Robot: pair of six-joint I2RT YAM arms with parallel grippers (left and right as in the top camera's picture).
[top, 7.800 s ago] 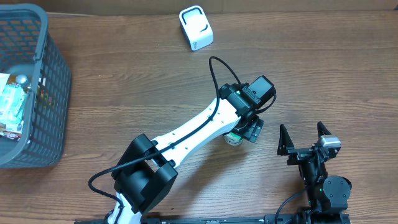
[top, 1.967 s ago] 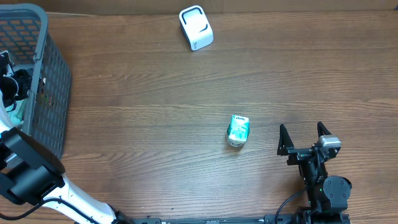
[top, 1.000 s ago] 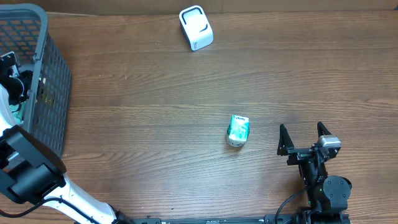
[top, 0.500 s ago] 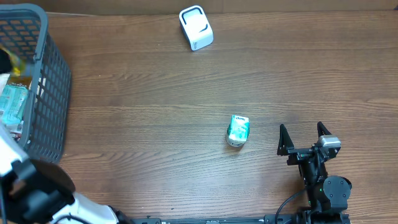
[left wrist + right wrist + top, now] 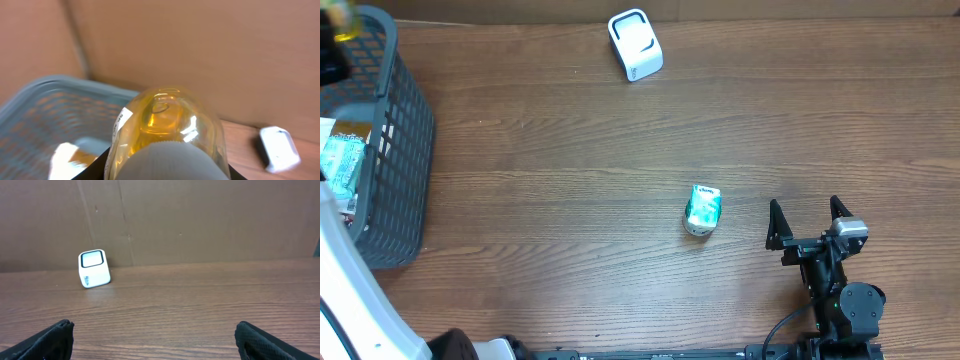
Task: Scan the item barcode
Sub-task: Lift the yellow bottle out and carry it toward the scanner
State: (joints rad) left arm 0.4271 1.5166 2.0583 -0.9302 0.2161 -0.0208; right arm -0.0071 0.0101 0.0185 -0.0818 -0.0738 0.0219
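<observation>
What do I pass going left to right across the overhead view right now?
grey basket -> white scanner -> green packet -> right gripper

Identify the table (image 5: 570, 150) by its mid-brown wood grain, with the streaks running side to side. The basket (image 5: 405, 130) is grey-blue with an open lattice mesh, and inside it you see a teal-and-white packet (image 5: 340, 165). The scanner (image 5: 635, 44) is white, with a pale window edged in black and a small blue mark on its front. The carton (image 5: 703, 209) is teal-green and white. The bottle (image 5: 165, 120) is clear with amber-yellow contents, a white label with dark print and a pale grey end nearest the wrist camera. The right gripper (image 5: 806, 205) is mostly black. The left arm (image 5: 345, 290) is white. The cardboard wall (image 5: 200, 220) is plain tan-brown with faint darker seams.
</observation>
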